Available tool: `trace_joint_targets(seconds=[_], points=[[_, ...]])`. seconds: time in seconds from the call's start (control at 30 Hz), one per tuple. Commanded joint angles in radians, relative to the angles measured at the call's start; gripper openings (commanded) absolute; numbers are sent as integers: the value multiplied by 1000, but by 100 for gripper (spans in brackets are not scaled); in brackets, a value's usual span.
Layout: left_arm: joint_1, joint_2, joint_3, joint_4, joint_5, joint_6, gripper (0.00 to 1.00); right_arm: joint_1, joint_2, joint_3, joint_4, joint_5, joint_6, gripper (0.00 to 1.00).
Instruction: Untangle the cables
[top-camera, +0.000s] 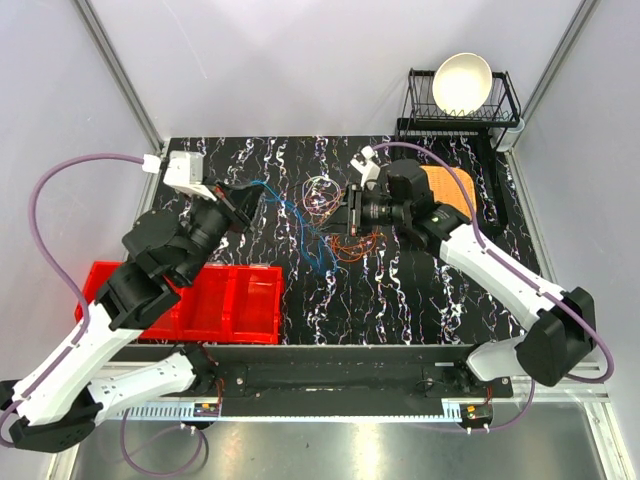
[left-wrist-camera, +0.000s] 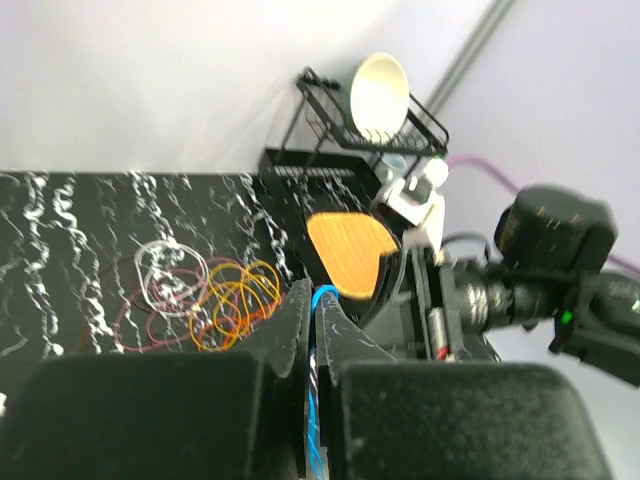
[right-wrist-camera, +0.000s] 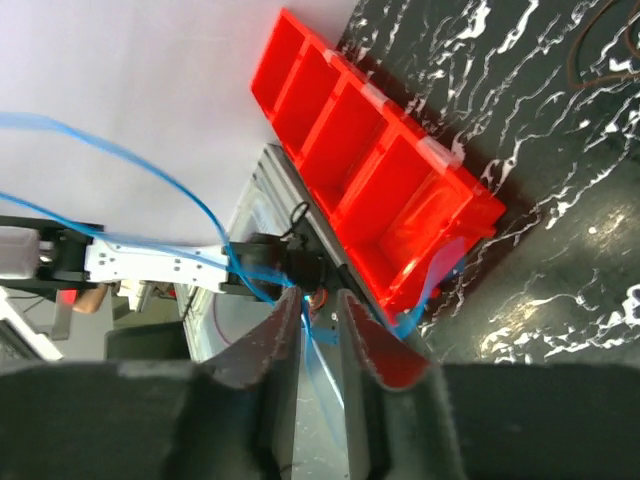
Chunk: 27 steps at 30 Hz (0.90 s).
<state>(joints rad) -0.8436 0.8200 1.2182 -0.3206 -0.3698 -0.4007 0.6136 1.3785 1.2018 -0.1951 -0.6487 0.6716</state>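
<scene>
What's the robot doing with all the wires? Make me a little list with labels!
left tool: shut on the blue cable
right tool: slightly open, blue cable passing through its gap
other cables: orange and white loops heaped on the table
red bin: at the table's near left edge

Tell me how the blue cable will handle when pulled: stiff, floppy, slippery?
Likely floppy: the blue cable runs in loose waves in the top view. Probably light and thin, so it may slip through the right fingers, which show a gap around it. Pulling may drag the nearby orange loops.
</scene>
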Motion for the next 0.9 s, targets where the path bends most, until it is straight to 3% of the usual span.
trace_joint_targets(seconds=[0.0, 0.03, 0.13, 0.27, 0.47, 0.57, 0.77, 0.87], points=[[1, -5, 95, 23, -107, 49, 0, 9, 33, -10, 13, -12, -35, 38], [1, -5, 102, -13, -145, 54, 0, 9, 30, -2, -9, -5, -44, 51], [1, -1, 139, -128, -266, 80, 0, 8, 5, 30, -94, 70, -99, 60], [5, 36, 219, -359, -512, 82, 0, 8, -18, 47, -202, 214, -156, 67], [43, 7, 221, -514, -753, 42, 0, 8, -19, 7, -225, 212, -142, 67], [163, 13, 234, -590, -785, -35, 0, 8, -13, -16, -222, 199, -136, 64], [336, 132, 236, -699, -819, -26, 0, 6, -12, -56, -222, 187, -124, 62], [459, 176, 247, -671, -678, -3, 0, 8, -13, -57, -224, 181, -115, 61]])
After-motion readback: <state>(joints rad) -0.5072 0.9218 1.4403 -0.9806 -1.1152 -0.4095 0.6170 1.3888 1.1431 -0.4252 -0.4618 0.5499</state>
